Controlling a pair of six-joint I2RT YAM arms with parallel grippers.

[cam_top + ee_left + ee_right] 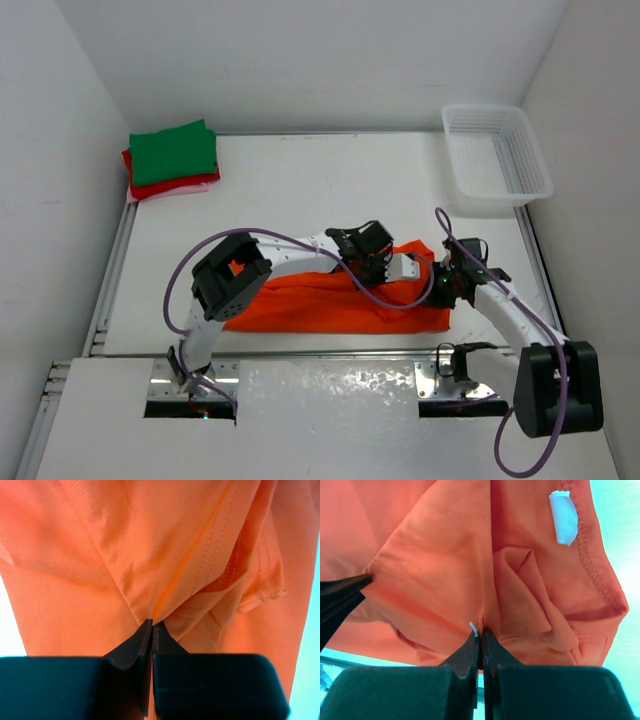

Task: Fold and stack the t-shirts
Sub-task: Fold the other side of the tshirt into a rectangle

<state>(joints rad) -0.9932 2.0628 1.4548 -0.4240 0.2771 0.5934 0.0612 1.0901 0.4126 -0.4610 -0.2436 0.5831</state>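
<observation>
Two pincers are closed on the orange t-shirt [310,300], both in its right half. The left pincer [152,625] has its jaws shut tight on a pinched fold of the cloth. The right pincer [480,632] is likewise clamped on a ridge of fabric, close to the hem that carries a white label [563,517].

The shirt lies on the counter [300,190] as a long band near the front edge. Its long axis runs left to right, and somewhat over half its length extends leftward from the left grip. The left grip sits slightly farther back, the right grip nearer the front.

Judgement: the fold in hand calls for laying this end straight where it is.

The green t-shirt [173,150] rests folded on the red t-shirt [170,187] at the far left corner, well apart.
</observation>
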